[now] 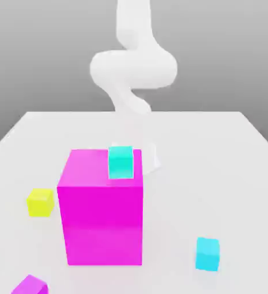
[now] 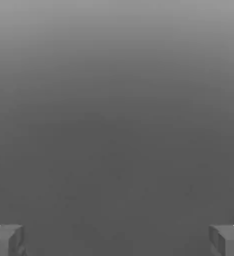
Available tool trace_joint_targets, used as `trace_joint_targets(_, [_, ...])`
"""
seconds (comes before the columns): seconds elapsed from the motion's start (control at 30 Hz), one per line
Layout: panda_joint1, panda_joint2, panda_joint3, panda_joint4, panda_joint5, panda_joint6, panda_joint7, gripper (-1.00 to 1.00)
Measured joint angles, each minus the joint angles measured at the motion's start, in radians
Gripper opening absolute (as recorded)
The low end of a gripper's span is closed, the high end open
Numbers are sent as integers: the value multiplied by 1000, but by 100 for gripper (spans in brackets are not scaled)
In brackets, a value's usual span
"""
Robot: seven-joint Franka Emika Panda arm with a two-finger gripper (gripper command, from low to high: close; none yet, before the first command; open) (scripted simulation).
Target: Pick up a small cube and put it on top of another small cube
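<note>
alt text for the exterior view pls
A white robot arm stands behind a big magenta block with a small turquoise cube on or in front of its top. On the table, a yellow cube sits left, a sky-cyan cube right, and part of a purple cube shows lower left.

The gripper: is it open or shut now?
Open. In the hand view, the gripper has its two fingers standing wide apart.

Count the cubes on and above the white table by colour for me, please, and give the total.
Big magenta cube: 1
Small purple cube, partly cut off: 1
Small yellow cube: 1
Small turquoise cube: 1
Small sky-cyan cube: 1
Total: 5
</note>
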Motion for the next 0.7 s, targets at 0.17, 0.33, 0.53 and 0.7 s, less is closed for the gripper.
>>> trace_joint_targets(0.17, [-21,186,85,-54,-16,88,117,0])
trace_joint_targets(0.33, [-32,366,162,-106,-47,174,241,0])
trace_joint_targets(0.53, [-27,585,235,-168,-102,275,403,0])
trace_joint_targets(0.7, [22,768,257,-220,-146,359,537,0])
